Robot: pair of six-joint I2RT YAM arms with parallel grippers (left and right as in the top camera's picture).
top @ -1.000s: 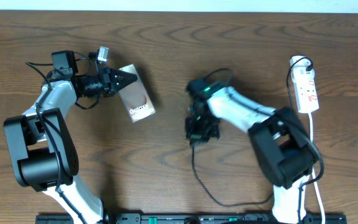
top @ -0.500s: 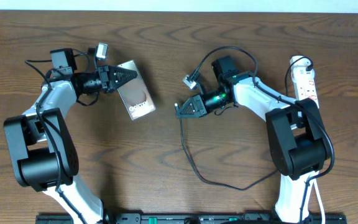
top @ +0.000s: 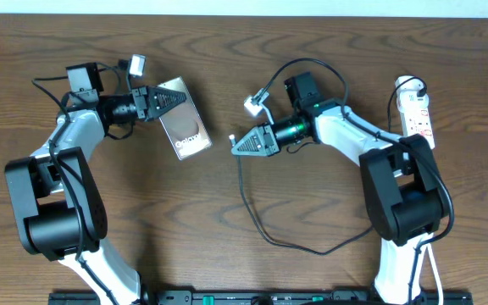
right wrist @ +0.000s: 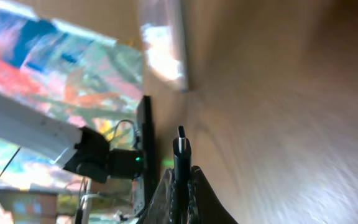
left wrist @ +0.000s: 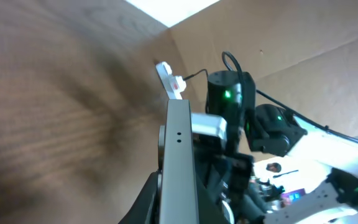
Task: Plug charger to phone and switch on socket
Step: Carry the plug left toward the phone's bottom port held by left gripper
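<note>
In the overhead view the phone (top: 188, 134), silvery with white lettering, lies left of centre, and my left gripper (top: 179, 97) is shut on its upper edge. From the left wrist it shows edge-on as a grey slab (left wrist: 178, 155) between the jaws. My right gripper (top: 235, 146) points left towards the phone, a short gap away, shut on the charger (top: 261, 230), whose black cable loops down across the table. The plug tip (right wrist: 180, 148) sticks out between the right fingers. The white socket (top: 418, 117) lies at the far right.
Both arm bases stand at the table's front edge, left (top: 53, 212) and right (top: 401, 212). A white cord (top: 429, 186) runs from the socket down the right side. Each wrist carries a small white-tipped cable, left (top: 136, 64) and right (top: 252, 105).
My right gripper has risen from mid-table and swung left with the charger, now pointing at the phone. The cable loop trails after it. The left gripper and phone shifted only slightly.
</note>
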